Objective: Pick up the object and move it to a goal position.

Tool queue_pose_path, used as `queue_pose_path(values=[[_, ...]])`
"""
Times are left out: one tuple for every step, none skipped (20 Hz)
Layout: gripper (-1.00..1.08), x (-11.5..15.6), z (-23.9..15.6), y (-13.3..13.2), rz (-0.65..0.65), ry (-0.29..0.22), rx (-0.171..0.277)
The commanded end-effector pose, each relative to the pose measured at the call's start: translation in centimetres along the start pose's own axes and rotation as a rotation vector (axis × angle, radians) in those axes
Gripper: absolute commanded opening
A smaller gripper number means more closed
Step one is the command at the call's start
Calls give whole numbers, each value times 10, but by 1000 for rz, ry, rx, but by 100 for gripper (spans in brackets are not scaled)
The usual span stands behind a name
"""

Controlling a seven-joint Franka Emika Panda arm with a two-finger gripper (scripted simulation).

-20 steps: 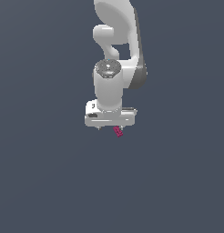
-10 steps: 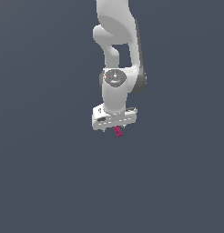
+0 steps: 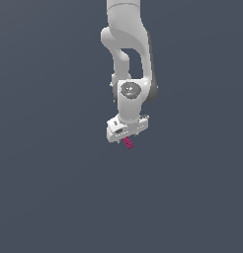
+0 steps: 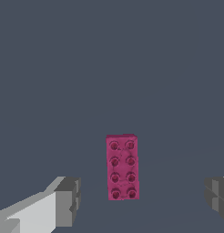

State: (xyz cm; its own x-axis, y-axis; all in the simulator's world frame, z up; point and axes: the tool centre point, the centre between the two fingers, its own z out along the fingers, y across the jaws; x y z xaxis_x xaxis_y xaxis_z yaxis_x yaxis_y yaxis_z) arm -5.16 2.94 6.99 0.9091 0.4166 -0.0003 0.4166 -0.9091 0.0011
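The object is a small magenta-pink studded brick (image 4: 122, 167) lying flat on the dark grey floor. In the exterior view the brick (image 3: 128, 143) pokes out just under the white hand. My gripper (image 3: 126, 138) hangs directly over it, tilted. In the wrist view my gripper (image 4: 143, 200) is open: one grey fingertip (image 4: 68, 200) stands on one side of the brick and the other fingertip (image 4: 218, 196) far off on the other side. Neither touches the brick. The brick lies closer to the first fingertip.
A plain dark grey floor (image 3: 54, 197) lies all around. The white arm (image 3: 128, 44) rises above the hand. Nothing else shows.
The hand has dropped slightly and shifted toward the exterior view's right, closer over the brick. The brick has not moved.
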Motion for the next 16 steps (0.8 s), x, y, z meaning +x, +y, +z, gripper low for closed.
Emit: queue_pose_path(values=[[100,-3,5,-4,-29,1,0],[100,-4,6,-5,-36,0,1],[100,-5,7,-6,-40,0,1],[100,-5,8,-7,-43,0,1],[100,-5,8,-7,-44,0,1],[100,-5,7,-6,-39,0,1],[100,-5,7,-6,-39,0,1],[100,-5,8,-6,-39,0,1],[100,-5,10,-6,-39,0,1],[100,-5,12,-6,-39,0,1],[100,-5,15,-6,-39,0,1],[100,-5,19,-7,-40,0,1],[100,-6,23,-7,-40,0,1],[100,-6,28,-7,-41,0,1],[100,-6,34,-7,-42,0,1],[100,-6,39,-7,-43,0,1]])
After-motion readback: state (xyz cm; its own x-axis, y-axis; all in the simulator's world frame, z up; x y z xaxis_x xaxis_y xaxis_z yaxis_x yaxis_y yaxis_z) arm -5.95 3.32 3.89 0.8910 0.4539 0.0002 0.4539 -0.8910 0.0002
